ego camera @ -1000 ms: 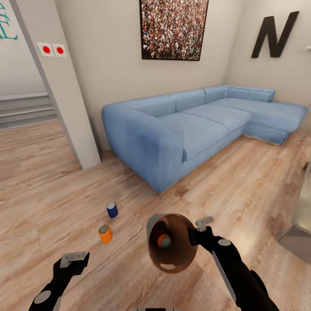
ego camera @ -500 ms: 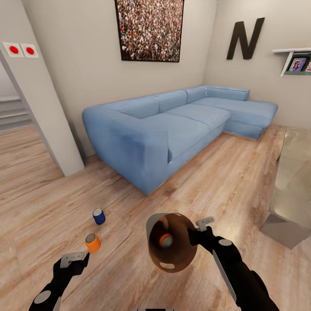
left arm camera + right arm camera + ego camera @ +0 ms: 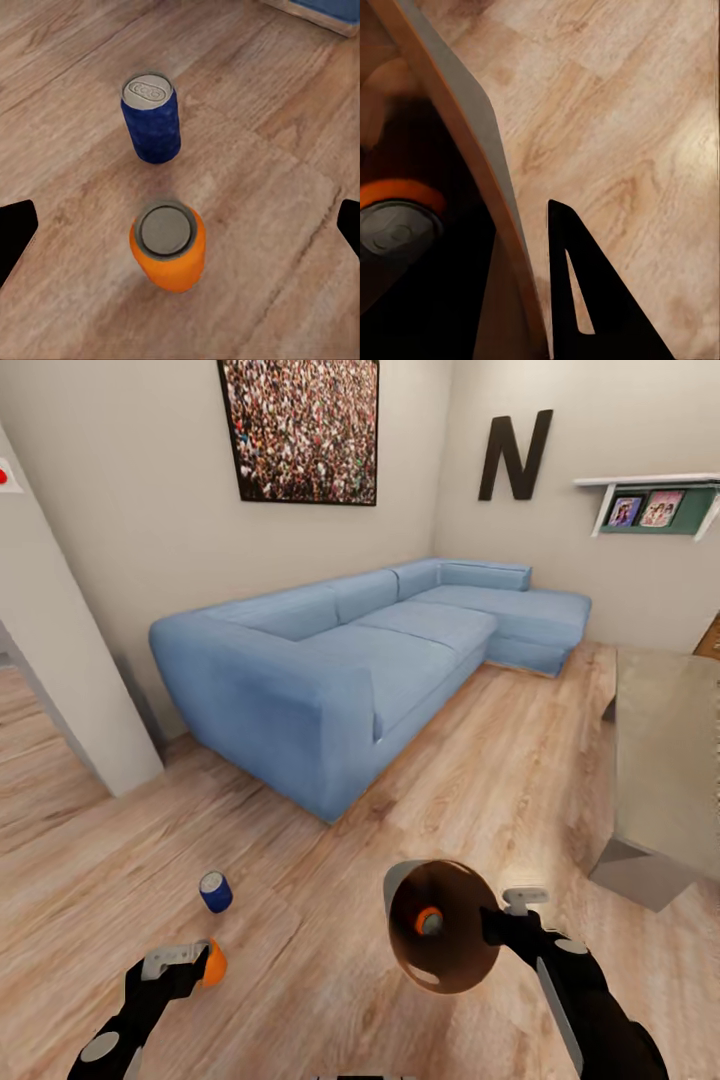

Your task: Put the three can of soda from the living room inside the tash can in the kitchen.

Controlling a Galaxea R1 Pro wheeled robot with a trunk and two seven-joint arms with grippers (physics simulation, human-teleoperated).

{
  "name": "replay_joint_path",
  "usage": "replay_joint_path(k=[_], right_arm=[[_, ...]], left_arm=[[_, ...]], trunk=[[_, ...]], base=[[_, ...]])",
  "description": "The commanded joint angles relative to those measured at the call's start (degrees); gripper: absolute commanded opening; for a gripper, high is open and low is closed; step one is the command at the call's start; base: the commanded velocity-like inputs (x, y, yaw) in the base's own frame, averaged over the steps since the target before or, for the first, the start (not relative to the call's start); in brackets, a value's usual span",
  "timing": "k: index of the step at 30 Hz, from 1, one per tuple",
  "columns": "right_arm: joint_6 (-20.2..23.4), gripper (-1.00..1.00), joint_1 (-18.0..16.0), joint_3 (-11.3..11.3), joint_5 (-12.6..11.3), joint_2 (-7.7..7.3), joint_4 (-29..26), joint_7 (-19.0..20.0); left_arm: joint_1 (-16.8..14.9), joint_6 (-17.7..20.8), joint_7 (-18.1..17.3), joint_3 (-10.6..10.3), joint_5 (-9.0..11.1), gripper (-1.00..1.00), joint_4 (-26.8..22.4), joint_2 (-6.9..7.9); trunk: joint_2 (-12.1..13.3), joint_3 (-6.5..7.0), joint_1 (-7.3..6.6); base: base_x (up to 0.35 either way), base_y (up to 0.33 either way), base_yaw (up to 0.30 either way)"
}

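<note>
Clearly readable: black letter N (image 3: 514,456) on wall; cans unlabelled.

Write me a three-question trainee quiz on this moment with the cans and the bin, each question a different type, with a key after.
1. True or false: the blue can stands upright on the wood floor.
2. Multiple choice: what lies inside the bin held by the right claw?
A. a blue can
B. an orange can
C. nothing
3. Fill in: in the left wrist view, the can between the open fingers of the left claw is coloured ____.

Key
1. True.
2. B: an orange can shows inside the dark interior.
3. Orange: that orange floor can stands upright, apart from the blue can.
</note>
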Motion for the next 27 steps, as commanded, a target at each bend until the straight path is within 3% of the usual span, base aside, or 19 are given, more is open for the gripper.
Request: replay_joint_path(k=[1,3,9,16,27], right_arm=[[-0.51,-1.0,0.12,-0.31,-0.32,-0.01,0.22,0.33],[-1.94,-1.0,0.56,-2.8,-0.33,0.03,0.84,0.36],[-2.57,-1.0,1.36,-5.84,-0.35,0.15,1.55,0.4],[-2.68,-1.0,1.55,-6.35,-0.35,0.24,2.2,0.41],[-3.51,-1.0,1.56,-6.38,-0.34,0.37,2.62,0.41]], left_arm=[[0.0,0.0,-0.02,-0.01,0.0,1.0,-0.04,0.0],[0.0,0.06,-0.12,-0.1,-0.01,1.0,-0.22,0.02],[0.0,0.07,-0.16,-0.14,-0.01,1.0,-0.32,0.04],[0.0,0.03,-0.16,-0.15,-0.02,1.0,-0.22,0.0],[0.0,-0.06,-0.08,-0.15,0.03,1.0,-0.06,0.01]], trunk=[[0.0,0.0,0.0],[0.0,0.0,0.0],[0.0,0.01,0.0],[0.0,0.01,0.0],[0.0,0.01,0.0]], base=[[0.15,0.298,-0.25],[0.151,0.299,-0.25],[0.152,0.299,-0.25],[0.155,0.217,-0.227],[-0.007,-0.045,-0.022]])
